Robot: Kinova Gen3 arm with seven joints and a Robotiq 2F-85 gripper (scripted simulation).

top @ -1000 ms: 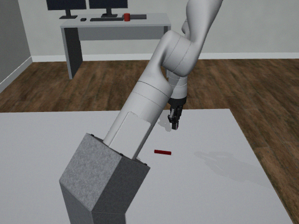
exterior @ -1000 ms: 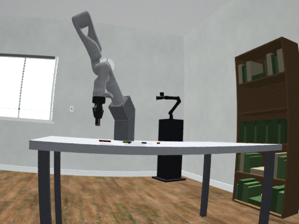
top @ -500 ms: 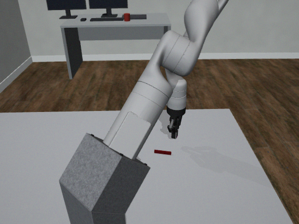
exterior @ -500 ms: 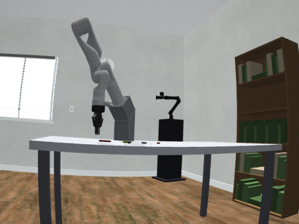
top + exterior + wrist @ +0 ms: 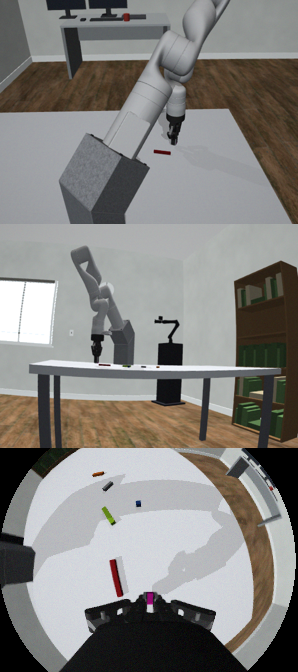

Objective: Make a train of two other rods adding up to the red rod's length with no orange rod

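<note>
Low over the tabletop [image 5: 214,176] [image 5: 176,373] [image 5: 165,543], just beside the red rod [image 5: 162,152] [image 5: 104,365] [image 5: 116,578], the hand [image 5: 173,144] [image 5: 96,362] [image 5: 150,597] grasps the magenta rod [image 5: 150,598], whose colour shows between the fingertips in the wrist view. The red rod lies flat and apart from the others, the measure the train must match: seven. Of the rods in sight, magenta and lime make two and five, so the lime rod [image 5: 126,366] [image 5: 108,516] looks like the needed partner. It lies flat, well apart from the hand, on the far side of the red rod in the wrist view, with the blue rod [image 5: 129,367] [image 5: 138,503], the grey rod [image 5: 143,367] [image 5: 108,486] and the orange rod [image 5: 157,367] [image 5: 98,474] scattered beyond or beside it. None of these touches another in that view. So one piece is in hand and no train exists: no two rods lie end to end. Judging by that, the work is under way but far from finished. Left to do are bringing magenta and lime into one line with barely a gap, keeping the spare rods clear of them, letting go and taking the arm away.
</note>
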